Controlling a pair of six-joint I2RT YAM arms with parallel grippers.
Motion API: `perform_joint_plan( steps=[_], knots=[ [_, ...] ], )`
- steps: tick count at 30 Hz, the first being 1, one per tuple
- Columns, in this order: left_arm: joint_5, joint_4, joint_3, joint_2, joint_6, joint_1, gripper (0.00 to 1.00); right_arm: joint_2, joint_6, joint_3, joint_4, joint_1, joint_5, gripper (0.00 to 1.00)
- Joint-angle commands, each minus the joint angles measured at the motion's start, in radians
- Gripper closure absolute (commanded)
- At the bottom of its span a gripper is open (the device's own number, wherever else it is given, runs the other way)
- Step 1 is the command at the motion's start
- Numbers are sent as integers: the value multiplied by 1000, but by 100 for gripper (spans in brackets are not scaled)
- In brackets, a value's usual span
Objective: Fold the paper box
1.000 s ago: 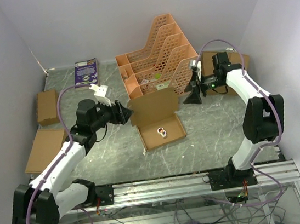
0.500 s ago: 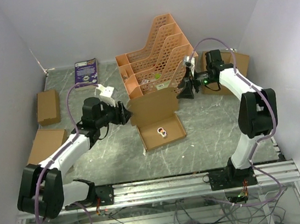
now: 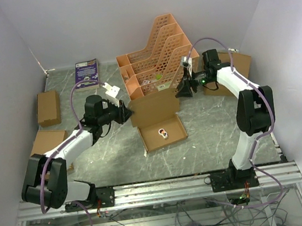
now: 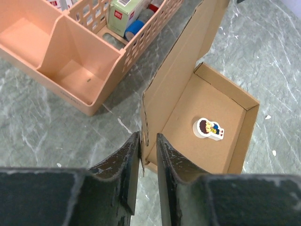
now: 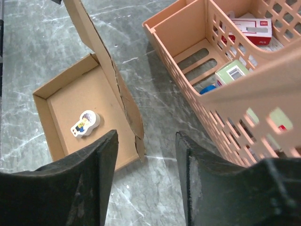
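Observation:
The paper box (image 3: 162,134) lies mid-table as a shallow brown tray with its lid (image 3: 154,107) standing upright at the back. A small cartoon figure piece (image 4: 208,129) lies on the tray floor (image 4: 188,108). My left gripper (image 3: 126,114) is at the lid's left edge. In the left wrist view its jaws (image 4: 148,139) stand narrow around the lid's thin side flap, with a gap still showing. My right gripper (image 3: 183,90) is at the lid's right edge. It is open (image 5: 146,136), and the lid's torn side flap (image 5: 134,122) hangs between its fingers without touching them.
An orange lattice file rack (image 3: 157,56) holding small items stands just behind the lid, close to both grippers. Ready-made brown boxes lie at the left (image 3: 46,107) (image 3: 44,149) and back right (image 3: 240,63). A purple booklet (image 3: 86,72) lies at the back.
Both grippers have closed in on the lid, the left from the left and the right from the right. The left jaws narrowed a lot, the right jaws a little.

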Motion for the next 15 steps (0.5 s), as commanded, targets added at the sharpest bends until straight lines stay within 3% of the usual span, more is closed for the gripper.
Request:
perform_joint_plan(
  steps=[1,6,13,15],
  knots=[
    [48,39,45,13,40,7,72,16,-36,36,-29,28,0,52],
    [55,47,47,21,35,7,81,0,-78,17,-49,40,-5,67],
    [57,19,59,15,42,6,93,-22,-105,21,-75,49,16,100],
    [43,30,50,0,38,4,93,-39,-95,7,-61,49,23,100]
  ],
)
